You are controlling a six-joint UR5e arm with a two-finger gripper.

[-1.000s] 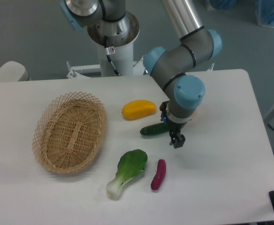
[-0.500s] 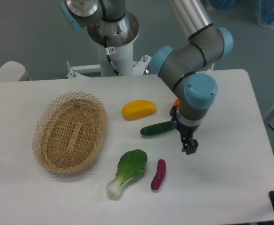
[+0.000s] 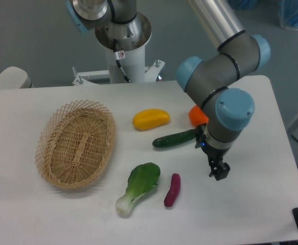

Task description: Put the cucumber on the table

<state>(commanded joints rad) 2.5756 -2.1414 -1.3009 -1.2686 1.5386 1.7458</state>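
Basically done: cucumber [image 3: 175,139] lies flat on the table [image 3: 251,204], beside the basket [image 3: 76,143]. My fingers [image 3: 219,172] carry nothing; gap unreadable.

From my feed, the basket [image 3: 76,144] sits toward the tabletop's [image 3: 26,214] left edge. The cucumber [image 3: 175,139] lies on the tabletop near the middle, with the mango-looking fruit [image 3: 151,119] just behind it toward the back edge. Bok choy [image 3: 138,187] and the small eggplant [image 3: 172,190] lie side by side nearer the front edge. My gripper [image 3: 219,171] hangs right of the eggplant, apart from the cucumber.
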